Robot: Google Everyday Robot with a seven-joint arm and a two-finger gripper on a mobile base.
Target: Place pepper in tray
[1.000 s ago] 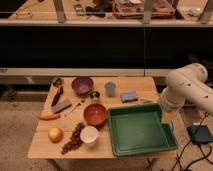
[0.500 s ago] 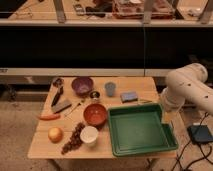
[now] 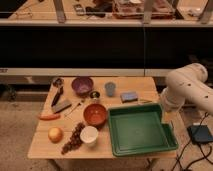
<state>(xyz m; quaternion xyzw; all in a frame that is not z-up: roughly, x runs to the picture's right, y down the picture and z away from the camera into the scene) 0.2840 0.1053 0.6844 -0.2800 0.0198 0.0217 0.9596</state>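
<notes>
The pepper (image 3: 49,117), slim and red-orange, lies flat near the left edge of the wooden table. The dark green tray (image 3: 140,131) sits on the table's right front and has nothing in it. My white arm (image 3: 187,90) hangs at the right, its lower end beside the tray's far right corner. The gripper is hidden behind the arm's bulk there, open, far from the pepper. Nothing shows in its hold.
Between pepper and tray stand a reddish-brown bowl (image 3: 95,114), a white cup (image 3: 89,135) and dark grapes (image 3: 73,139); an onion (image 3: 55,134) sits in front of the pepper. Farther back are a purple bowl (image 3: 82,85), a blue cup (image 3: 110,89) and a blue sponge (image 3: 129,96). A black box (image 3: 201,133) lies on the floor at right.
</notes>
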